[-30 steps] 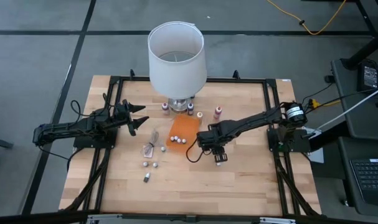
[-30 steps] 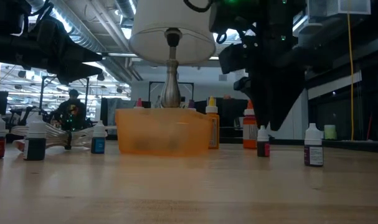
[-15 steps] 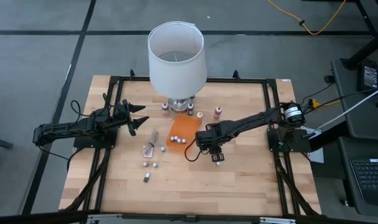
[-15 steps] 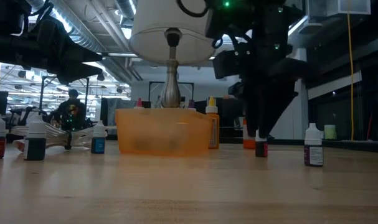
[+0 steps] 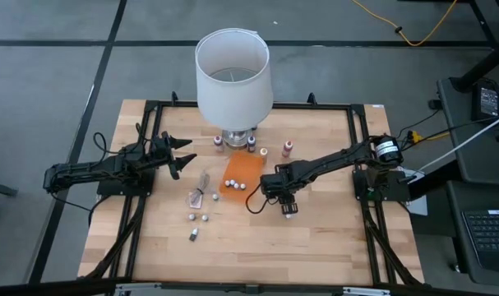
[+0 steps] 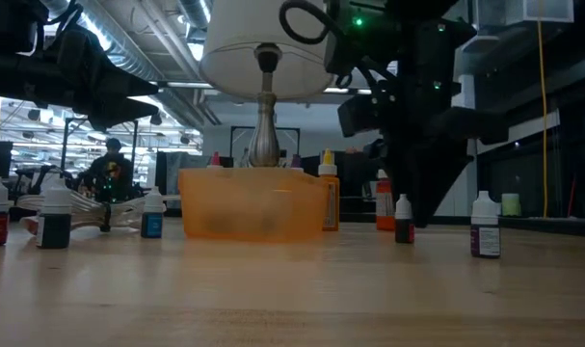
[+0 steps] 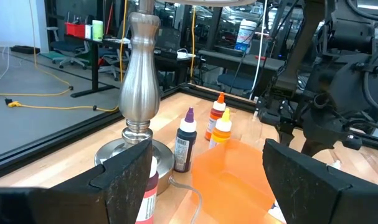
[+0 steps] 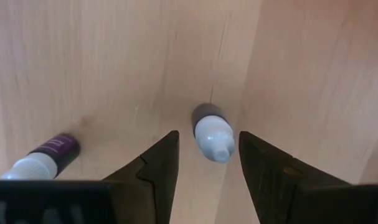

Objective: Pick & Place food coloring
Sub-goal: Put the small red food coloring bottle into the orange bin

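Observation:
The food coloring is a set of tiny dropper bottles. A few lie in the flat orange tray [image 5: 241, 171], several larger squeeze bottles stand by the lamp base, and other droppers are loose at the near left [image 5: 198, 218]. My right gripper [image 5: 282, 200] points down, open, over a dark white-capped bottle [image 8: 211, 130]. That bottle stands upright on the wood, and the fingers are on either side of it without touching. A purple-labelled bottle [image 8: 44, 157] stands close by. My left gripper [image 5: 179, 154] waits open and level at the left.
A white-shaded lamp [image 5: 233, 78] on a metal base [image 7: 137, 99] stands at the far middle. A bundled clear cord [image 5: 201, 187] lies left of the tray. A black frame [image 5: 356, 131] borders the tabletop. Bare wood lies toward the near edge.
My right gripper has come down a little over the dark bottle and shifted slightly sideways, and the gap between its fingers is unchanged. The bottles stand where they were.

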`<state>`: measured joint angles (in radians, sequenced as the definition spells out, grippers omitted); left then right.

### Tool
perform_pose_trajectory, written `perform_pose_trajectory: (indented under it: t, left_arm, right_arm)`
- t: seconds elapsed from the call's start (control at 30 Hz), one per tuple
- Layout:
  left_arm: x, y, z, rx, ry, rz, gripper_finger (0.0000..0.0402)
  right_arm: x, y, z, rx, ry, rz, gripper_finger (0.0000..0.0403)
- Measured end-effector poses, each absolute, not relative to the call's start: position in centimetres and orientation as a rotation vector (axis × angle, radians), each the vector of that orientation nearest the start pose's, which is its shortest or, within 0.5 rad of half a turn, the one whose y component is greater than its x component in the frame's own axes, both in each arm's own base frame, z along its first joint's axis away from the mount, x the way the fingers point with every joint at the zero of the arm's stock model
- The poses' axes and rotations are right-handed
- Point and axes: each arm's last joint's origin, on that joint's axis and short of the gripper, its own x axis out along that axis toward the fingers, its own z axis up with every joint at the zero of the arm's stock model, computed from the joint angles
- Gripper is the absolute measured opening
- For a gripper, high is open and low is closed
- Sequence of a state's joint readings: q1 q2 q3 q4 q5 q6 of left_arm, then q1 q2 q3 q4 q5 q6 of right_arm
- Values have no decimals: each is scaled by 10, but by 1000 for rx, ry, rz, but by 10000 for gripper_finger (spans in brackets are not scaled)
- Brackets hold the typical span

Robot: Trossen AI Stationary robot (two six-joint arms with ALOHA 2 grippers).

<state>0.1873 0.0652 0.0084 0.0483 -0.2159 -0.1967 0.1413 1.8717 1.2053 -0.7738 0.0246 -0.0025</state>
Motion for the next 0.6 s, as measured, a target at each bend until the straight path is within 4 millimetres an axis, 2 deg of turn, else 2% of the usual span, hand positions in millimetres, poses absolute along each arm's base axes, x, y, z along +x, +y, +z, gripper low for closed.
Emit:
perform_pose_trajectory:
  t: [0.33,0.43,0.6]
  left_arm:
    - [98,25,166,-194,-31,403,294]
    - [98,25,166,-194,-31,403,294]
    - [98,25,166,-194,-31,403,294]
  right_arm:
    - [338,47,156,-119,1428,97,162]
    - [338,47,156,-119,1426,97,144]
    - [339,47,156,-119,1421,97,90]
